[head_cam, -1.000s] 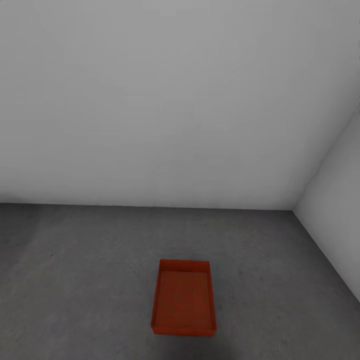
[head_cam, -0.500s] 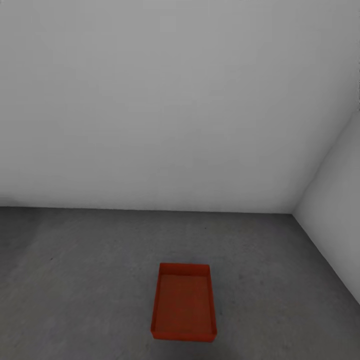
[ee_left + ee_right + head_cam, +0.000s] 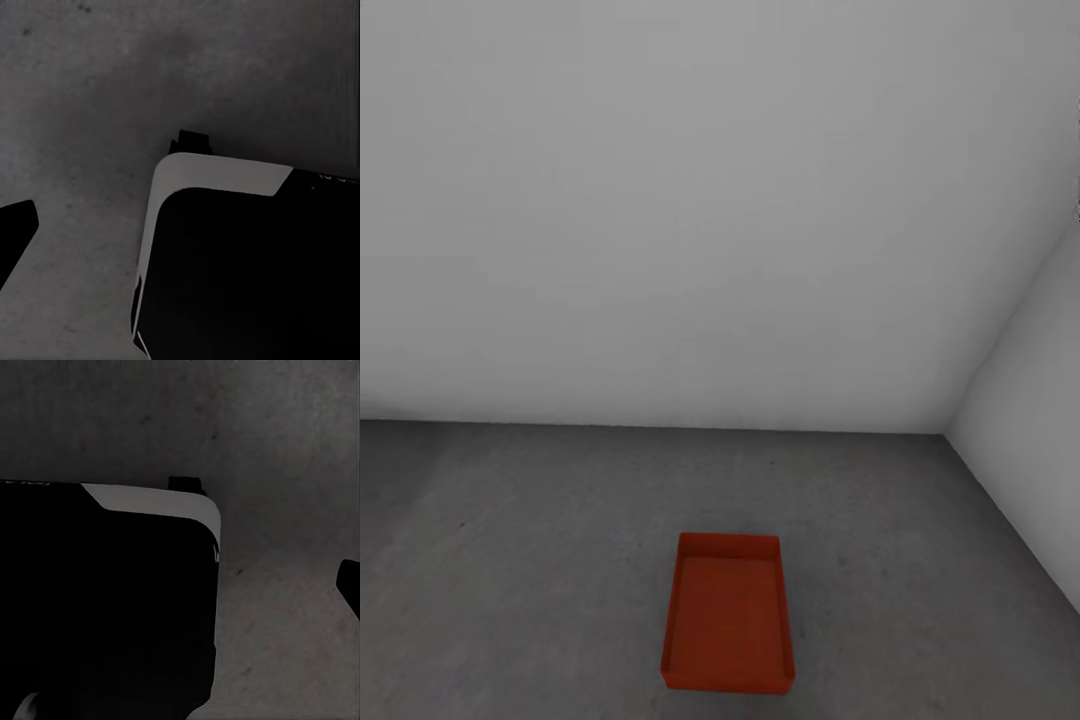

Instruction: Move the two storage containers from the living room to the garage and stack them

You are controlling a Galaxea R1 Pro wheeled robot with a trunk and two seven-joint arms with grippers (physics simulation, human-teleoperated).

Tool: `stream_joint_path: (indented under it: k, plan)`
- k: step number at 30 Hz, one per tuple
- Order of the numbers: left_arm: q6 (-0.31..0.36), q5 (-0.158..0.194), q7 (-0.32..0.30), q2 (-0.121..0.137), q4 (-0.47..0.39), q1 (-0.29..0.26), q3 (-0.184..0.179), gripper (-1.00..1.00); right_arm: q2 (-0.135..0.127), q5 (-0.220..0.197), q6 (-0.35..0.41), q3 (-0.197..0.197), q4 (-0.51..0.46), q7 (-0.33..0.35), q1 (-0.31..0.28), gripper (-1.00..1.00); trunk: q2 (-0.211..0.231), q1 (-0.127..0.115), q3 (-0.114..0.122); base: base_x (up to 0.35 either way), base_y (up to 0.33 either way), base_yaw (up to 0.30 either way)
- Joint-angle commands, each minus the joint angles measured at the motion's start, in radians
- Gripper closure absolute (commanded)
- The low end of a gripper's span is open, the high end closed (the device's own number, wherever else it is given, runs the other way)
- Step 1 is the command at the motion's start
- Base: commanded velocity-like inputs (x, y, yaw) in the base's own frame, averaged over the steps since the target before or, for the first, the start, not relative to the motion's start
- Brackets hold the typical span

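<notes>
Lower in view, container (image 3: 727, 612) unmoved.

The head view looks forward and down from well above the rough dark grey concrete floor (image 3: 540, 560), taking in 2 plain white-grey walls (image 3: 710, 200) that meet at a corner on its right. Both wrist views face almost straight down, close over the same concrete (image 3: 90, 97) (image 3: 285, 450), each partly blocked by the robot's black, white-edged base (image 3: 247, 262) (image 3: 105, 600).
</notes>
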Motion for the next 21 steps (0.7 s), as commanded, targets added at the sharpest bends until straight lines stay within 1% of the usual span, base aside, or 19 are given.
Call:
stream_joint_path:
  k: [1, 6, 21]
  plan:
    - [0.004, 0.008, 0.001, -0.003, -0.001, 0.0, 0.0, -1.0, 0.001, -0.008, -0.005, 0.008, 0.003, -0.001, -0.001, -1.0, -0.001, 0.0, 0.001, 0.0, 0.0, 0.0]
    - [0.004, 0.008, 0.002, -0.007, -0.001, 0.0, 0.0, -1.0, 0.0, -0.008, -0.005, 0.008, 0.003, -0.002, -0.001, -1.0, -0.001, 0.0, 0.009, 0.0, 0.0, 0.0]
    - [0.004, 0.008, 0.003, -0.007, -0.001, 0.0, -0.001, -1.0, 0.0, -0.008, -0.008, 0.008, 0.003, -0.003, -0.001, -1.0, -0.001, 0.0, 0.033, 0.0, 0.0, 0.0]
